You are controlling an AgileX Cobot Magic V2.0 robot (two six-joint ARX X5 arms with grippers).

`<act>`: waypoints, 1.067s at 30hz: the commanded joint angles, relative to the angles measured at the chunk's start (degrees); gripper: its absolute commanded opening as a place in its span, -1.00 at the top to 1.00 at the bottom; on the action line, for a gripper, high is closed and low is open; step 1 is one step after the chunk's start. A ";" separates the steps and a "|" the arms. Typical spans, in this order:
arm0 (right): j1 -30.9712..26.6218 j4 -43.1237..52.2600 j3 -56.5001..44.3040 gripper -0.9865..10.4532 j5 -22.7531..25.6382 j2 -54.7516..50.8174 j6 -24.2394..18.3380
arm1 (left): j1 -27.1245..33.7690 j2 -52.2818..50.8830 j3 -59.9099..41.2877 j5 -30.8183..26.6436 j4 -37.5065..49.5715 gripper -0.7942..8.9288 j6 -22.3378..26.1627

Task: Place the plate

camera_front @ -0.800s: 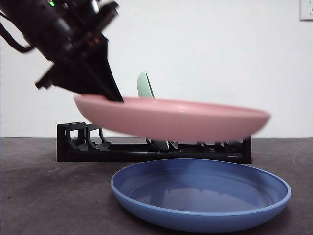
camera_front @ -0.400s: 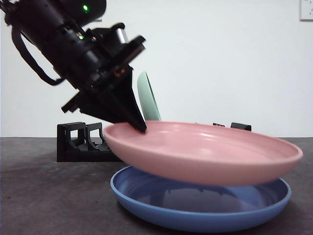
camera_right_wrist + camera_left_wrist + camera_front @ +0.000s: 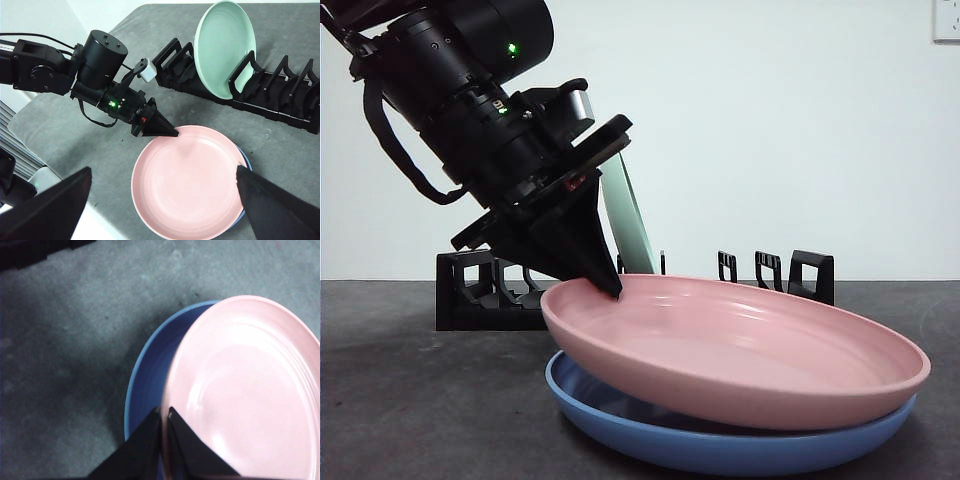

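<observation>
A pink plate (image 3: 740, 345) lies tilted on top of a blue plate (image 3: 720, 445) near the front of the table. My left gripper (image 3: 610, 288) is shut on the pink plate's left rim (image 3: 167, 412), its jaws pinching the edge. In the right wrist view the pink plate (image 3: 187, 187) covers nearly all of the blue plate (image 3: 246, 161) and the left gripper (image 3: 172, 134) grips its far-left rim. My right gripper (image 3: 160, 210) hovers high above the plates, open, holding nothing.
A black dish rack (image 3: 480, 295) stands behind the plates, with a pale green plate (image 3: 628, 225) upright in one slot (image 3: 222, 47). Several slots of the black dish rack (image 3: 295, 107) hold nothing. The table edge runs close to the left arm's base.
The left gripper has lowered the pink plate from above the blue plate down onto it, shifting it right and toward the camera. The rack behind is more visible now.
</observation>
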 commanded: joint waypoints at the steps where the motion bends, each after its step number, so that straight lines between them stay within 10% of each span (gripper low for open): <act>1: 0.35 0.39 0.96 0.01 -0.07 0.26 0.68 | -0.46 0.74 0.61 0.09 1.07 0.73 -0.48; 16: 0.35 0.39 0.96 0.01 -0.13 0.26 0.87 | -0.48 -2.12 0.76 0.37 0.39 -0.12 -3.48; 32: 0.35 0.44 0.96 0.01 -0.09 0.26 0.79 | -0.46 -29.11 1.03 0.44 -19.10 -0.28 -2.38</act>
